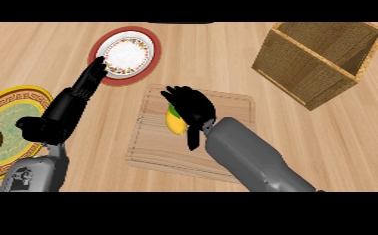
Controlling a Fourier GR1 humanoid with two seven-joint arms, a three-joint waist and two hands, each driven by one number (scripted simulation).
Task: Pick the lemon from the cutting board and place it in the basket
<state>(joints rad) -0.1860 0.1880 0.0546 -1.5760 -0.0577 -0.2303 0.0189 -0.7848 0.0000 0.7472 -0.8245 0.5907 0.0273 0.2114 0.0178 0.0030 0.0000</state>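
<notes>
The right hand (190, 106) covers most of the lemon (175, 123), so only a yellow strip with a green tip shows at the hand's left edge. The fingers curl down over the fruit and the thumb points down toward the bottom of the view; whether they actually press on it cannot be made out. The lemon lies on the cutting board (159, 146), left of the board's middle. The grey right forearm hides the board's lower right part.

The basket (319, 61), woven and brown, stands tilted at the upper right of the wooden table (221, 54), well apart from the board, with its right side cut off by the edge of the view. Above the board's upper left corner is a white plate (130, 54) with a patterned rim and a red border. A second, gold-patterned plate (16, 110) is cut off at the left edge, partly behind the left hand (70, 106). That hand rests open, fingers straight, tips overlapping the white plate's edge.
</notes>
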